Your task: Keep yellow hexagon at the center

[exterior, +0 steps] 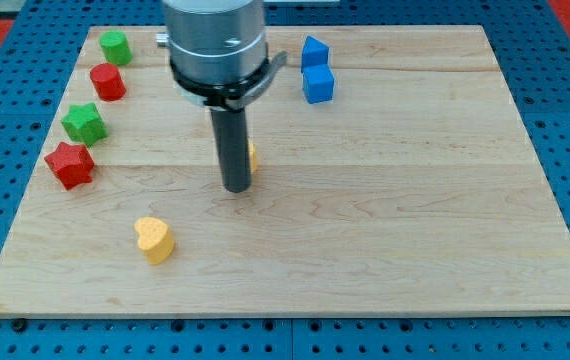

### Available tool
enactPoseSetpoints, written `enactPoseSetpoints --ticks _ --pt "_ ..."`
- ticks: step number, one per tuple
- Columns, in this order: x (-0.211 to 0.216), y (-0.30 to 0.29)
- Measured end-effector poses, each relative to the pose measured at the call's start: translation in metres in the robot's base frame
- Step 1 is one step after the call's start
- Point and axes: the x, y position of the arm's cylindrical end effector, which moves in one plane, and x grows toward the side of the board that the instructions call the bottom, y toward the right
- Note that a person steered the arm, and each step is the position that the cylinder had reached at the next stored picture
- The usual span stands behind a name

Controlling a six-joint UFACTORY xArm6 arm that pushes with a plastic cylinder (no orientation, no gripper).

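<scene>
The yellow hexagon (253, 156) lies a little left of the board's middle, almost wholly hidden behind my rod; only a thin yellow edge shows on the rod's right side. My tip (237, 187) rests on the wooden board (415, 230), right at the hexagon's lower left side and seemingly touching it.
A yellow heart (153, 239) lies at the lower left. A red star (70, 164), a green star (84, 122), a red cylinder (107, 81) and a green cylinder (115, 46) line the left side. Two blue blocks (315, 52) (318, 84) sit at the top centre.
</scene>
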Motion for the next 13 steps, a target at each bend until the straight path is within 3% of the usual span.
enactPoseSetpoints --ticks 1,2,4,7,10,13 --pt "-0.003 -0.018" --pt "-0.039 -0.018" --pt "-0.104 0.028" --pt "-0.020 -0.008" --pt "0.019 0.004" --pt "-0.040 0.053"
